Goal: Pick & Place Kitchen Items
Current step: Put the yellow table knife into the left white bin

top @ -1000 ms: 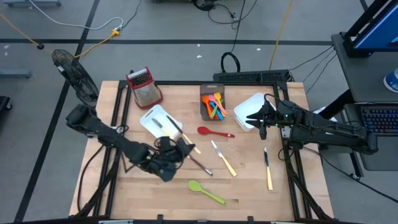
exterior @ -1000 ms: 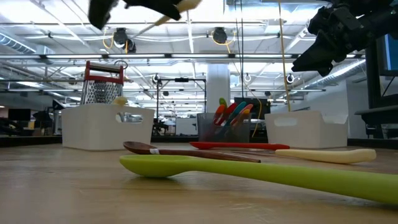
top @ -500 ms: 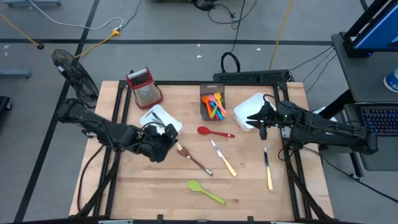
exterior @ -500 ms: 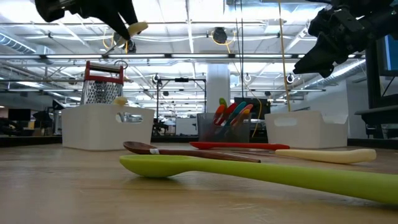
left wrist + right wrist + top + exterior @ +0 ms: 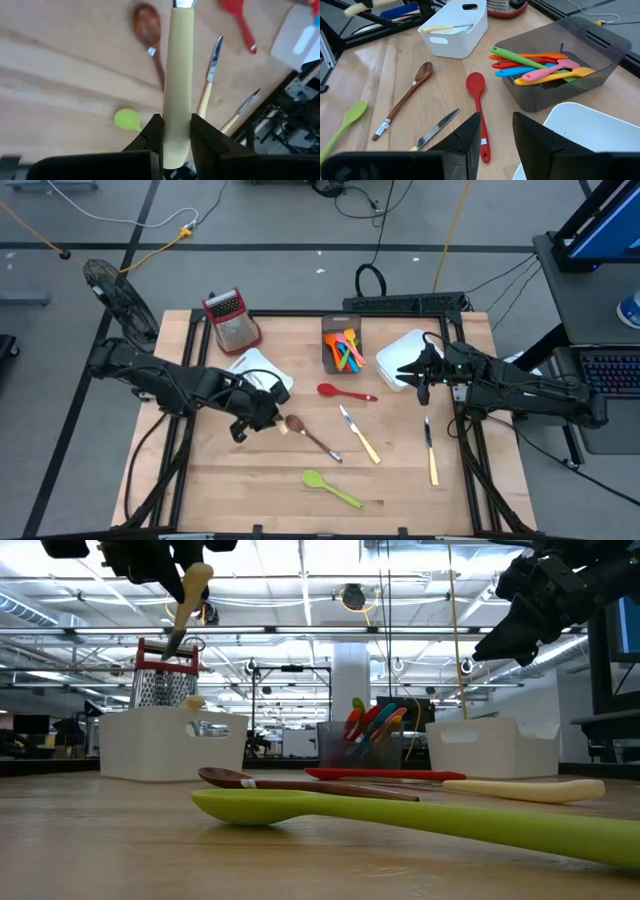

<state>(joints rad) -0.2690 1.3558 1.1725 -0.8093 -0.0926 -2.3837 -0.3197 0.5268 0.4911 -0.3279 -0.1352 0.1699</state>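
Slippage was the risk: the left gripper (image 5: 172, 137) pinched a yellow-handled knife (image 5: 179, 75) by its handle end beside the white bin (image 5: 257, 372), so it could swing and miss. The right gripper (image 5: 496, 131) hung open beside the second white bin (image 5: 408, 357).

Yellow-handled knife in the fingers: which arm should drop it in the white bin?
Left. Its gripper already holds the knife just beside the left white bin; the right gripper hovers at the far bin, empty.
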